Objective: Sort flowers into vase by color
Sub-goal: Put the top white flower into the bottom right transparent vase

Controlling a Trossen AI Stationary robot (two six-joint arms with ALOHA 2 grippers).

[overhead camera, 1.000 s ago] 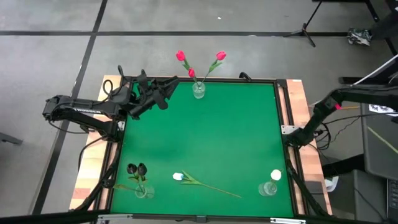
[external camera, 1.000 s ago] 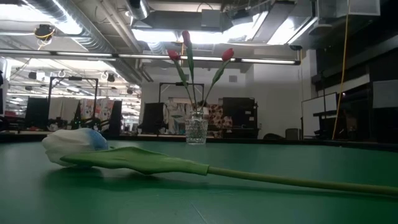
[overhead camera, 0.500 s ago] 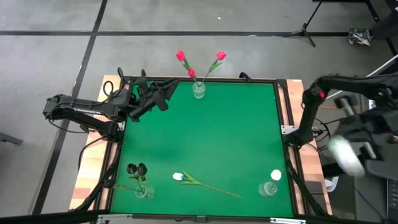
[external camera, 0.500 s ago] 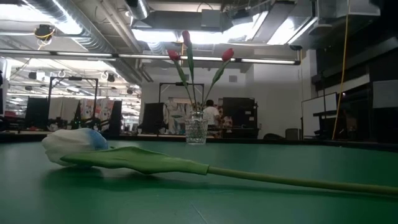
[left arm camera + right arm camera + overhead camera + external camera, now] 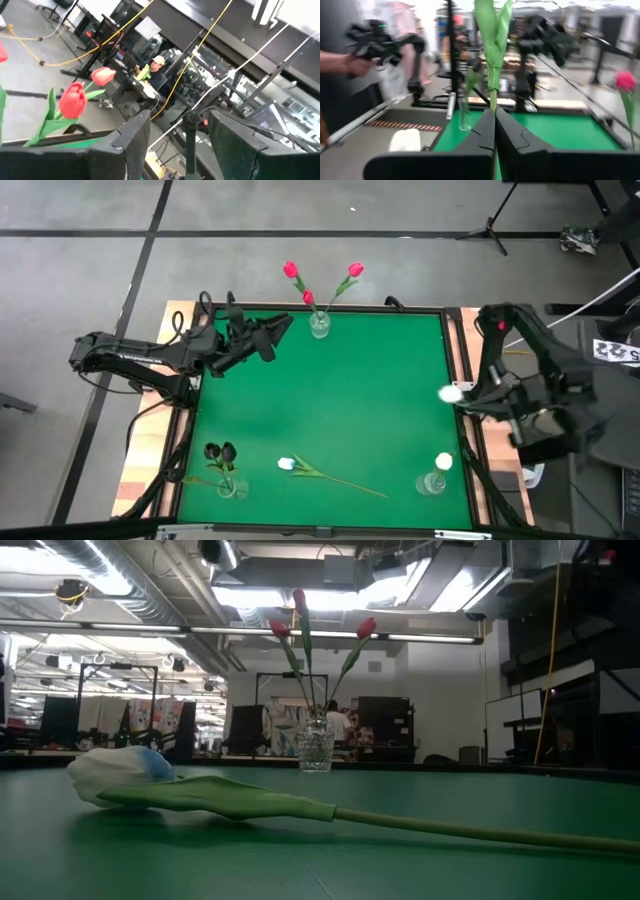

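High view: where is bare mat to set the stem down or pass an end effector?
The mat's centre is bare, bordered by the red-tulip vase at the far edge and the lying white tulip near the front. Crowded: the front edge, with the dark-tulip vase and the white-tulip vase, plus the far-left corner under the left end effector.

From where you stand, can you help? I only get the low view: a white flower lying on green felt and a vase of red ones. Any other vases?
Observer: Two more, along the edge nearest your camera: one vase with dark flowers, another vase with a white flower.
Operator: Where are the arms?
Observer: The left gripper hangs beside the red tulips' vase, jaws open and empty.
Operator: And the other?
Observer: The right gripper, at the right edge of the table, has its jaws shut on a green stem.
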